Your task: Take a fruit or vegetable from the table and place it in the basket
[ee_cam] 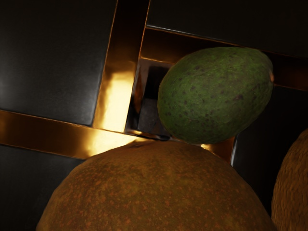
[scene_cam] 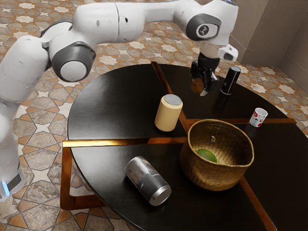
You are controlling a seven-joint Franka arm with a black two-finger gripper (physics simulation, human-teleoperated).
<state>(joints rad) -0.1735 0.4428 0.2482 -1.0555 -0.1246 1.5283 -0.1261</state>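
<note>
Exterior view: the pincer [scene_cam: 204,87] hangs over the table [scene_cam: 110,106], clamped on a brown fruit [scene_cam: 197,86]; the fruit is outside the basket [scene_cam: 214,177], which stands nearer the camera than the pincer and holds a green fruit [scene_cam: 206,155]. Beyond the pincer toward the exterior view's right stands a black can [scene_cam: 231,81]; farther that way is a printed cup [scene_cam: 258,117]. A cream can [scene_cam: 169,113] stands nearer the camera, toward the exterior view's left of the pincer, and a grey can [scene_cam: 148,181] lies on its side, well apart from it.

Wrist view: the clamped fruit looms large and speckled, close under the hand. Just beside it shows a dark-speckled green oval fruit [ee_cam: 215,95]; a rough brown rounded thing [ee_cam: 294,187] shows near both, too partly to name.
</note>
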